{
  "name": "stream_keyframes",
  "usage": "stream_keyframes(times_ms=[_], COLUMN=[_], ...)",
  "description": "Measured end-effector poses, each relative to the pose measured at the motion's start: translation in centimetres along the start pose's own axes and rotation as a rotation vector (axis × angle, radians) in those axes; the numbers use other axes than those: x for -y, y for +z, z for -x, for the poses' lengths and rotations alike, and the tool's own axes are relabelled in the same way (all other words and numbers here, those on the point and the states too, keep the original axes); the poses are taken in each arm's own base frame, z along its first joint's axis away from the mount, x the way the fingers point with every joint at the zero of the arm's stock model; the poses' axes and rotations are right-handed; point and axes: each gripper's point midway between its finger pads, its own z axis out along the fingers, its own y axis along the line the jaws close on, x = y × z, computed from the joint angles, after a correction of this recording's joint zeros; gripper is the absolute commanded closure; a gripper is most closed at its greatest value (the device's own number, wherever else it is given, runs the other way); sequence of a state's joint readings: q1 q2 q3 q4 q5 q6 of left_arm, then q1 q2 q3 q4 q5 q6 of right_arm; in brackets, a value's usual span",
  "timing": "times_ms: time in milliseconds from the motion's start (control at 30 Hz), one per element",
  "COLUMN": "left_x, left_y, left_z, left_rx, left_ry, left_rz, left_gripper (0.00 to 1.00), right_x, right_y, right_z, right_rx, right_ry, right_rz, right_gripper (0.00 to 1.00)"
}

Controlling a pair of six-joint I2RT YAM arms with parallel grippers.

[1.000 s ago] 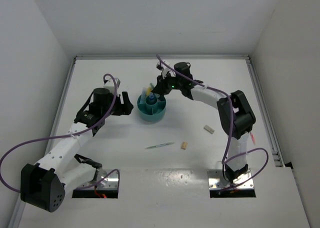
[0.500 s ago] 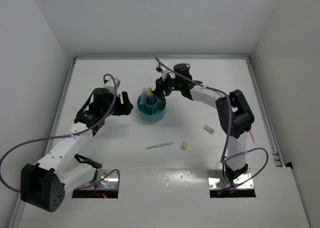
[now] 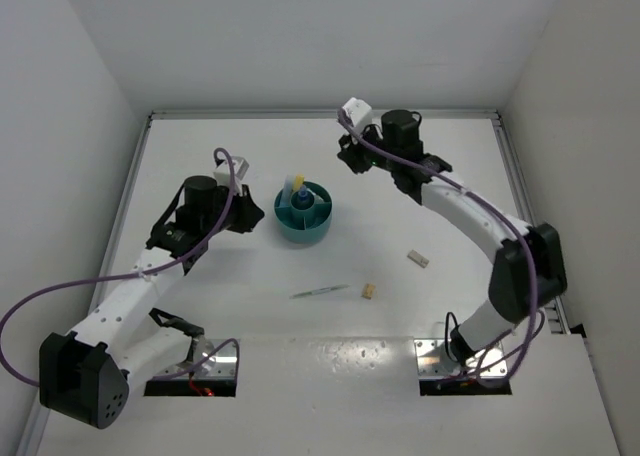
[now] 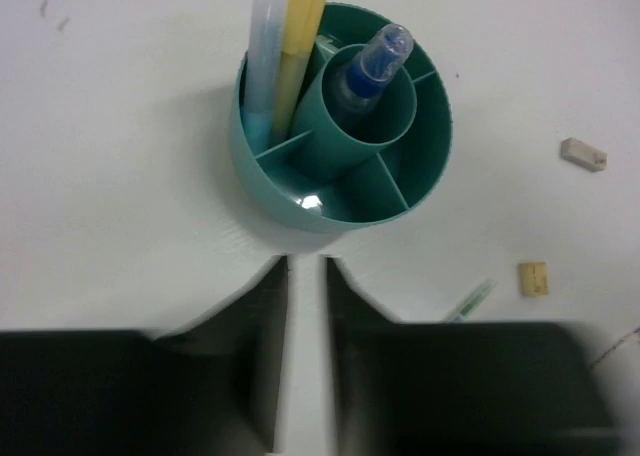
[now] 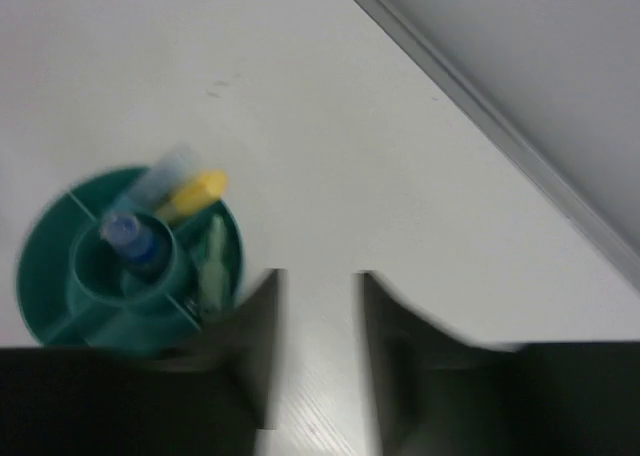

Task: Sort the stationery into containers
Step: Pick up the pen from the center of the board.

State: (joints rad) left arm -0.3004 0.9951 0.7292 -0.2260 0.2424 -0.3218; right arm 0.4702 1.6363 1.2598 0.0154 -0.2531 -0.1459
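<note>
**Right arm backs off the organiser; left gripper closes**

The right gripper (image 3: 346, 156) had hung over the far rim of the teal organiser (image 3: 304, 232). Now it has drawn away toward the back right and stands apart from it. The arm is stretched out, and its elbow has swung toward the right edge of the table (image 3: 400, 226) (the right wrist view is blurred). The left gripper (image 4: 306, 263), spread wide before, has pulled its fingers in to a thin slit with nothing between them, and its wrist has turned a little.
</note>
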Motion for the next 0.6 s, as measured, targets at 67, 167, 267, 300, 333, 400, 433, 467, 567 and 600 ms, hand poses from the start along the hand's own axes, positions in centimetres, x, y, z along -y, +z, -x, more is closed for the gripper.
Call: stream_keyframes(times_ms=[67,167,267,300,333,400,433,467,567,600], left_x=[0.2,0.3,0.2,0.2,0.1,0.0,0.0,-0.1,-0.4,-0.4], left_y=[0.0,-0.1,-0.2,-0.2,-0.3,-0.3,-0.4,-0.4,-0.5,-0.5], left_z=[-0.1,-0.2,-0.1,0.0,0.1,0.2,0.2,0.3,0.3,0.3], left_rx=[-0.004,-0.007,-0.002,0.001,0.004,0.009,0.012,0.013,0.016,0.018], left_ry=[0.018,0.022,0.020,0.019,0.020,0.021,0.021,0.021,0.021,0.021], left_rz=[-0.016,-0.022,-0.014,-0.010,-0.006,0.001,0.005,0.010,0.027,0.029], left_gripper=[0.41,0.24,0.23,0.23,0.23,0.23,0.23,0.23,0.23,0.23], right_x=[0.4,-1.0,-5.4,-7.2,-9.1,-12.7,-14.2,-15.5,-18.3,-19.1], right_y=[-2.7,-6.3,-9.4,-10.4,-11.3,-12.9,-13.5,-13.8,-13.9,-13.8], right_z=[-0.3,-3.2,-9.0,-11.1,-13.1,-16.5,-17.5,-18.1,-18.3,-18.3], right_rx=[-0.036,-0.146,-0.291,-0.331,-0.366,-0.424,-0.438,-0.442,-0.415,-0.404], right_ry=[-0.083,-0.261,-0.380,-0.393,-0.396,-0.389,-0.386,-0.388,-0.417,-0.432], right_rz=[-0.018,0.066,0.293,0.378,0.470,0.627,0.691,0.743,0.860,0.889], right_gripper=[0.38,0.37,0.40,0.41,0.42,0.42,0.42,0.42,0.40,0.40])
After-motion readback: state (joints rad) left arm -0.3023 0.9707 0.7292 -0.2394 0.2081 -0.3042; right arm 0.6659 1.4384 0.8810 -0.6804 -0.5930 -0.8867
